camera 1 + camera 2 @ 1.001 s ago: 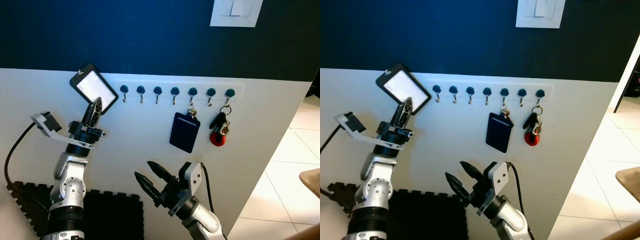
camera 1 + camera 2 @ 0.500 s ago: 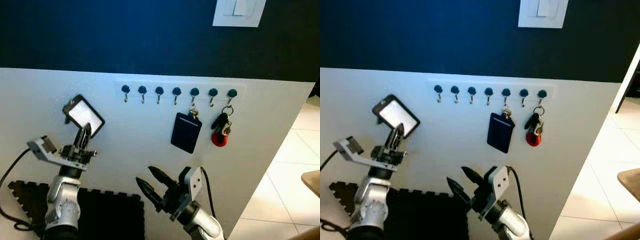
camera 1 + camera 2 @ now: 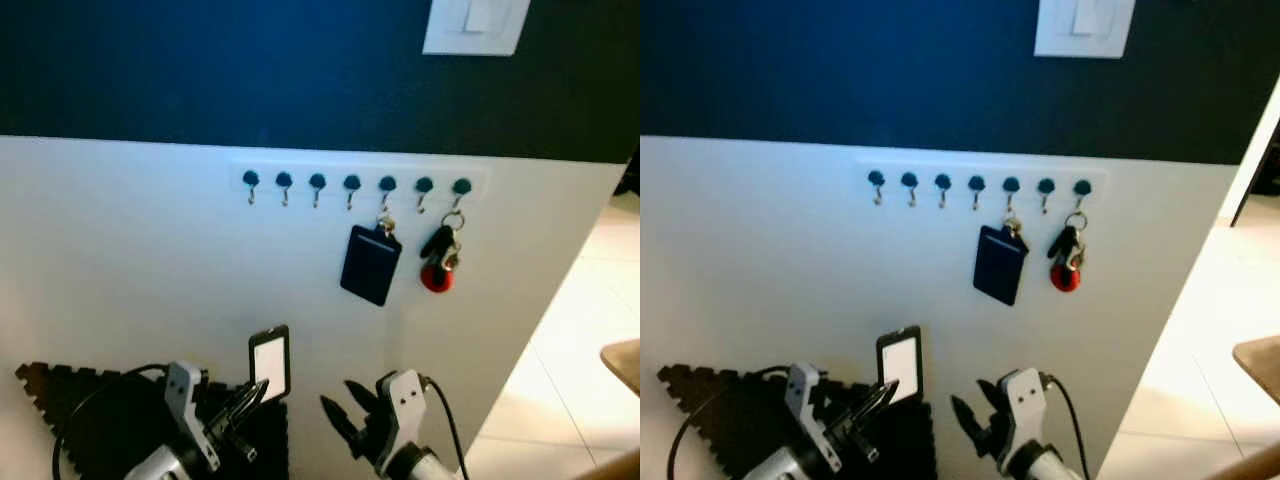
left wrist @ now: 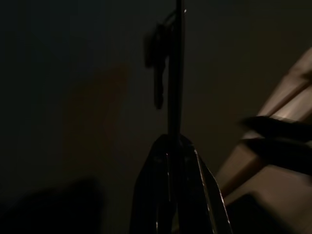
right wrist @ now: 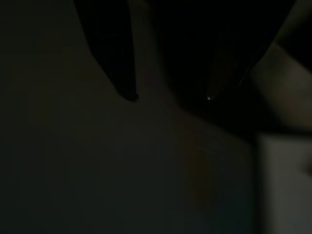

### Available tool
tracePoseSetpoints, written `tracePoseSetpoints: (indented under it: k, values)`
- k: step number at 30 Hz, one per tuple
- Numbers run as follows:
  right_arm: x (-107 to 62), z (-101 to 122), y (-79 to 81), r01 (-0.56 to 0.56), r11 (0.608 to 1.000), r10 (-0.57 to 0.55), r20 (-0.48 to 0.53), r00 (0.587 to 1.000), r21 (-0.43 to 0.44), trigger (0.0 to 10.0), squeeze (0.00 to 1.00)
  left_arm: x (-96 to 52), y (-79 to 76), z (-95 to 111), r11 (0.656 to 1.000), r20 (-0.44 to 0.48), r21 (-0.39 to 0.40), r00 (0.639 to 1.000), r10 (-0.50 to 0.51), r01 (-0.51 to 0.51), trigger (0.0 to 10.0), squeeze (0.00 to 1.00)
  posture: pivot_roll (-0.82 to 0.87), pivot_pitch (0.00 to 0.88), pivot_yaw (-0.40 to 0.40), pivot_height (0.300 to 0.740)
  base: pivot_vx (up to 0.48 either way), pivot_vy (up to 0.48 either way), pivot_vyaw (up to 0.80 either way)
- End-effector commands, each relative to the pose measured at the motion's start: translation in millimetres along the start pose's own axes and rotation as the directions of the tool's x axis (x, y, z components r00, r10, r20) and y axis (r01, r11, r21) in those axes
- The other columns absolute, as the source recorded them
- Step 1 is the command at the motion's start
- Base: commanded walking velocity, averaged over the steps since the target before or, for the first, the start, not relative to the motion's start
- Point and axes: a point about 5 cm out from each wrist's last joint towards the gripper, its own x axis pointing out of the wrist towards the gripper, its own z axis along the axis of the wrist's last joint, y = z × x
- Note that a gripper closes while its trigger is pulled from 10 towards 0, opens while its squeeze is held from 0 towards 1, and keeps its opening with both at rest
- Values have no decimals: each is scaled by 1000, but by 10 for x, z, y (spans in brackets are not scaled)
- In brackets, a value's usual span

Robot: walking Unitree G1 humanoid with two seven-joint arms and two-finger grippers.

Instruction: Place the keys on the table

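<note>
A white rail of hooks (image 3: 355,182) runs across the pale lower wall (image 3: 120,250), under the dark blue upper wall (image 3: 200,60), with a white light switch (image 3: 472,25) at about one o'clock in the head views. The keys (image 3: 440,258), a dark bunch with a red round fob, hang from the last hook at the rail's three o'clock end, touching the wall. Just beside them, toward nine o'clock, a dark blue card holder (image 3: 369,264) hangs tilted from the next hook but one. Low in the scene, at about seven o'clock, the left gripper (image 3: 258,392) pinches a black-framed card with a white face (image 3: 270,361) by its lower edge, holding it upright in front of the wall; in the left wrist view the two black fingers (image 4: 161,195) close together on the thin edge of that card (image 4: 173,73), and what may be a small clip or ring shows at its far end, though the picture is too dark to be sure. The right gripper (image 3: 343,410) sits at about six o'clock, well below the keys, its fingers spread and holding nothing; the right wrist view shows the two fingertips (image 5: 130,95) apart against a dark background. A black foam mat (image 3: 90,400) lies on the floor at eight o'clock, and pale floor tiles (image 3: 590,300) show at four o'clock.
</note>
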Motion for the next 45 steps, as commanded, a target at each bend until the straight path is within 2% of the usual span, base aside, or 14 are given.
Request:
tracePoseSetpoints:
  k: [1,2,3,4,5,8,9,17,22,32,36,38,41,45]
  values:
    - [-64,-156,-105,94,996,-94,-94,991,-4,10000,0,-56,46,-108,997,-73,57,995,63,-59,0,0,32,69,2,740,0,0,0]
    - [-138,-272,-227,192,981,-192,-163,968,-14,10000,0,-79,64,-190,991,-125,87,986,113,-102,0,0,28,69,4,740,0,0,0]
    - [-231,-373,-333,277,961,-276,-212,938,-27,10000,0,-103,81,-265,984,-165,93,972,165,-152,2118,0,24,67,7,740,0,0,0]
    - [-296,-434,-399,329,944,-329,-239,914,-40,10000,0,-120,90,-311,978,-188,97,962,199,-183,2118,0,24,67,7,740,0,0,0]
    - [-363,-487,-451,369,927,-374,-259,891,-67,10000,0,-131,85,-352,975,-200,79,955,220,-208,3176,0,16,67,9,740,0,0,0]
    - [-417,-547,-474,395,916,-396,-282,874,-65,10000,0,-137,71,-392,973,-217,70,949,230,-220,4235,0,16,67,9,740,0,0,0]
    - [-470,-608,-486,424,904,-419,-302,856,-52,10000,0,-137,32,-432,975,-226,60,949,220,-212,10000,0,9,65,13,740,0,0,0]
    - [-684,-875,-439,523,852,-469,-409,783,25,10000,0,-185,-113,-654,980,-308,35,931,198,-196,10000,0,0,60,35,740,0,0,0]
    - [-819,-967,-440,545,838,-501,-436,748,-28,10000,0,-314,-57,-790,954,-400,116,866,300,-277,10000,0,6,49,28,740,0,0,0]
    - [-839,-988,-437,550,835,-504,-434,747,-24,10000,0,-353,-106,-819,966,-384,81,886,258,-246,10000,0,2,41,28,740,0,0,0]
    - [-756,-935,-353,484,875,-443,-378,813,14,10000,0,-302,-160,-782,978,-333,0,922,198,-210,10000,0,4,36,27,740,0,0,0]
    - [-674,-876,-269,401,914,-362,-323,875,60,10000,0,-245,-225,-732,987,-276,-78,954,114,-141,10000,0,5,34,27,740,0,0,0]
    - [-617,-820,-218,330,938,-291,-274,916,106,10000,0,-189,-305,-685,989,-231,-140,973,7,-40,10000,0,5,33,26,740,0,0,0]
    - [-506,-648,-166,170,937,-138,-126,982,305,10000,0,-93,-447,-566,923,-123,-353,971,-206,151,10000,0,2,33,26,740,0,0,0]
